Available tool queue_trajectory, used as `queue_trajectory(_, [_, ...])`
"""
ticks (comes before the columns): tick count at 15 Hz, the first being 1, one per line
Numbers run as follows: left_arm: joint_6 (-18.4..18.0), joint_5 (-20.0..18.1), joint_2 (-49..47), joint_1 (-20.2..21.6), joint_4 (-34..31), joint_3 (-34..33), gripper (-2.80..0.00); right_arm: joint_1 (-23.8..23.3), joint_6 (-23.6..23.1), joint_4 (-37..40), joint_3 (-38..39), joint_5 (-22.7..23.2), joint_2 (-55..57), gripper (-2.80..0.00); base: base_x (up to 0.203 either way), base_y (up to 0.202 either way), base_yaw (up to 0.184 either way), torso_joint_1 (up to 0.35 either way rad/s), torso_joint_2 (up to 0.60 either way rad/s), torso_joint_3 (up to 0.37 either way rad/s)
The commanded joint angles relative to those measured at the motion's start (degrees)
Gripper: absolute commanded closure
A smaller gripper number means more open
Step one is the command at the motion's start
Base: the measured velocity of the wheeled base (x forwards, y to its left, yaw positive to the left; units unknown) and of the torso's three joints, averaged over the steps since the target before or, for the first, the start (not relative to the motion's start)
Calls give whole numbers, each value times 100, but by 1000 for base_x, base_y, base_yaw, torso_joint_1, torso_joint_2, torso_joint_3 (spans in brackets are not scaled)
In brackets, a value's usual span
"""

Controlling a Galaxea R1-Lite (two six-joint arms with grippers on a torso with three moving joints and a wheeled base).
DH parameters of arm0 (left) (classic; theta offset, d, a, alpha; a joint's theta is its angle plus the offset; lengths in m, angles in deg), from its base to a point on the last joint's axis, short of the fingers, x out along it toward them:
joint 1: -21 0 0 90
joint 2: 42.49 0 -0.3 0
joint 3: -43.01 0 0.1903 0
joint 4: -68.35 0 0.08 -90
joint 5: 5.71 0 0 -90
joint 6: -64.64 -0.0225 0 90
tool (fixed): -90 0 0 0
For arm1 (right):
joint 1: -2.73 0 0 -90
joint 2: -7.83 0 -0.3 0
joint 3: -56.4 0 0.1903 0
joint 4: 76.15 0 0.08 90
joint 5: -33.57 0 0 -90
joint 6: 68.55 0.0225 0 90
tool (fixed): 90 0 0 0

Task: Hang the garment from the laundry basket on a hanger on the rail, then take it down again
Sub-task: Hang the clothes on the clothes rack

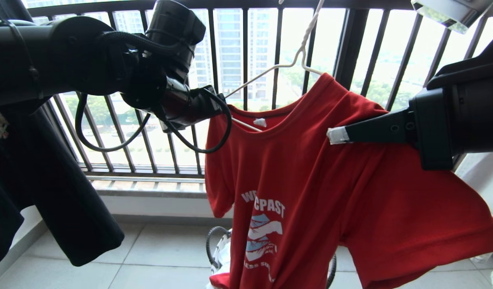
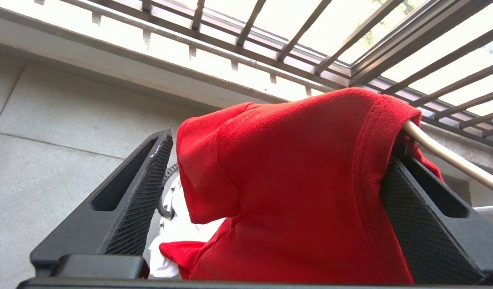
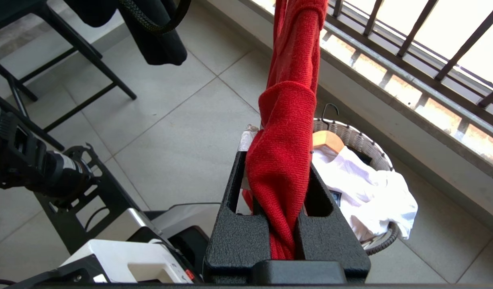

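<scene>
Grey floor tiles and a dark barred railing [image 1: 246, 48] are filling the background. Centre frame in the head view, the garment [image 1: 310, 180] is hanging on the hanger [image 1: 270, 74], its hem reaching the laundry basket [image 1: 214, 245] at bottom centre. From the right, the right gripper [image 3: 284, 176] is pinching the shirt's shoulder tightly. At upper left, the left gripper [image 2: 270, 180] is standing wide apart around the other shoulder, one finger touching cloth.
</scene>
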Motion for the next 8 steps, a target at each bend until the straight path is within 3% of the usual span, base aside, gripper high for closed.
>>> queue_trajectory(1, [21, 13, 3, -2, -16, -4, 0, 2, 5, 18, 2, 4, -3, 0, 0, 0, 0, 0, 0, 0])
queue_trajectory(8, [21, 13, 29, -2, -16, -5, 0, 2, 5, 18, 11, -5, -3, 0, 0, 0, 0, 0, 0, 0])
